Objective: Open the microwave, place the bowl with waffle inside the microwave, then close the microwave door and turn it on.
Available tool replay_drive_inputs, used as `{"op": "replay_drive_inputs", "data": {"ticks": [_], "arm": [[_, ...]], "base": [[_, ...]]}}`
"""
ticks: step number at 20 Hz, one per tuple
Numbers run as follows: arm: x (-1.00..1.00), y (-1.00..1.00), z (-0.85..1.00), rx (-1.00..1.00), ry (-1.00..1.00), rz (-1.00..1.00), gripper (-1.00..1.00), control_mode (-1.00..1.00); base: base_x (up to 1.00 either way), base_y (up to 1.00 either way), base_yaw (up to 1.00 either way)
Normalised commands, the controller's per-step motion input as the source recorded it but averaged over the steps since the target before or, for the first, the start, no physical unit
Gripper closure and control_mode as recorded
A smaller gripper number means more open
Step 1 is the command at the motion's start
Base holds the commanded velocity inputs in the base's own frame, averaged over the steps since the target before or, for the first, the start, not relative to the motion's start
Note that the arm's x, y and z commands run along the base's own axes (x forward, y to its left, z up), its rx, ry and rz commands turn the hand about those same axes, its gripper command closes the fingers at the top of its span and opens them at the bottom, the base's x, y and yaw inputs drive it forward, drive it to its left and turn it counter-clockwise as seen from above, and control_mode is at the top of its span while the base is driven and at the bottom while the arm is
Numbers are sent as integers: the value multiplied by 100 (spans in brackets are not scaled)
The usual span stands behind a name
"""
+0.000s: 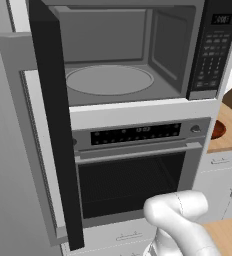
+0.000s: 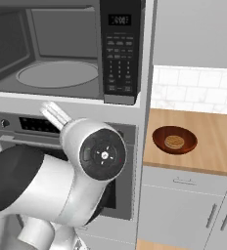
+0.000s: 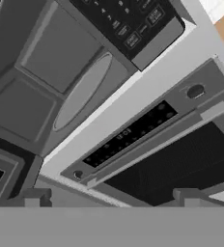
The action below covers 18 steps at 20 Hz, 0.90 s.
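White Franka arm with dark joints [image 2: 61,180] folded low, elbow bulking large in the right base view, white wrist link [image 1: 180,215] at lower right of the left base view. Two-finger gripper [image 3: 111,197] jaws spread wide, holding nothing, hand rolled.

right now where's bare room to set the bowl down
Free: the turntable inside the open microwave, between its grey walls; the wooden counter right of the bowl. Crowded: the left side, where the microwave door swings out.
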Motion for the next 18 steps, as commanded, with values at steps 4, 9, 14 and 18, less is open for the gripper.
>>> {"op": "replay_drive_inputs", "data": {"ticks": [4,9,14,18], "arm": [[23,-100,-30,15,0,4,-100,-100],[65,-100,-19,21,6,4,-100,-100],[64,-100,-19,16,10,6,-100,-100],[53,-94,-28,11,8,6,-100,-100]], "base": [[0,0,0],[0,0,0],[0,0,0],[0,0,0]]}}
